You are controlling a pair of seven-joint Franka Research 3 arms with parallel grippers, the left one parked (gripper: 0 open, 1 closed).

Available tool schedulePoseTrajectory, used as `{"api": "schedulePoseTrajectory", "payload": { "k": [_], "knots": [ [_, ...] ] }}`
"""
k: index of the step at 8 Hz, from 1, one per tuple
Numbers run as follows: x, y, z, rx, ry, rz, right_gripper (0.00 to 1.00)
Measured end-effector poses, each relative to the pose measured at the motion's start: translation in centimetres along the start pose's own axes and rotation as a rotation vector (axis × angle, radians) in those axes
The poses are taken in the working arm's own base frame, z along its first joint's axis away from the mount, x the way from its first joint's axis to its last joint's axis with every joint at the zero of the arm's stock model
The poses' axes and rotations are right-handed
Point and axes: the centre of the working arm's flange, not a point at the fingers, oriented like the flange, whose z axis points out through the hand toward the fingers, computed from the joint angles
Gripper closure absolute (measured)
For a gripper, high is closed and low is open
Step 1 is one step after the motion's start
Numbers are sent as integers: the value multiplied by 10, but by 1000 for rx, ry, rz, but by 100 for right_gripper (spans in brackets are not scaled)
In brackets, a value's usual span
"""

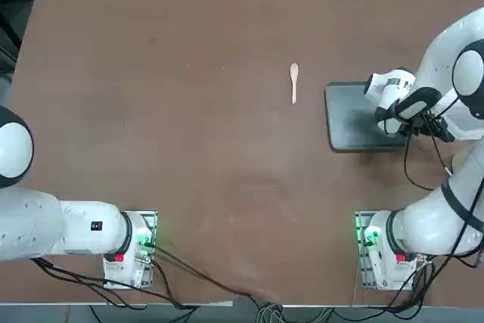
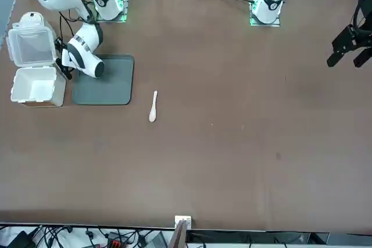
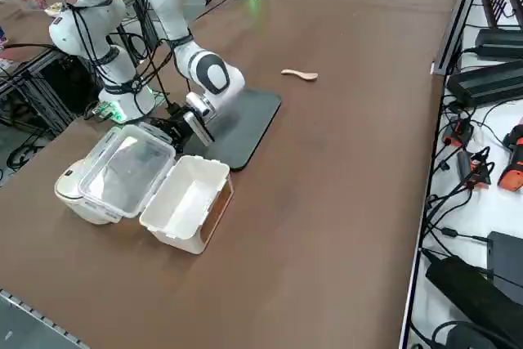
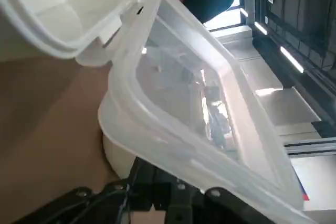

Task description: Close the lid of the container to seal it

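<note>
The container [image 3: 186, 206] is sitting at the right edge of the table [image 3: 343, 169], mouth facing up, just beside the dark grey tray [image 3: 241, 124]. Its lid [image 3: 127, 171] is lying swung fully open toward the robot, inner face up, resting on something white and rounded. Box and lid are forming one long shape running near to far, hinge crosswise between them. The right end effector [image 3: 194, 130] is pressing its fingers together, gripping nothing, low beside the lid's edge. A push there is likely sliding the light box across the table instead of swinging the flap over; a slip is leaving the lid unsealed.
</note>
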Motion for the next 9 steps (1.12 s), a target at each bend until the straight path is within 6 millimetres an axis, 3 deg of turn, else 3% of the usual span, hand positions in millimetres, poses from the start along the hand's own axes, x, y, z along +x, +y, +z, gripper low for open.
{"api": "schedulePoseTrajectory", "payload": {
  "k": [2,6,8,9],
  "knots": [
    [21,14,-13,12,9,-50,98],
    [80,65,-38,52,16,-119,98],
    [119,93,-58,74,-14,-168,98],
    [143,117,-73,140,-51,-210,98]
  ]
}}
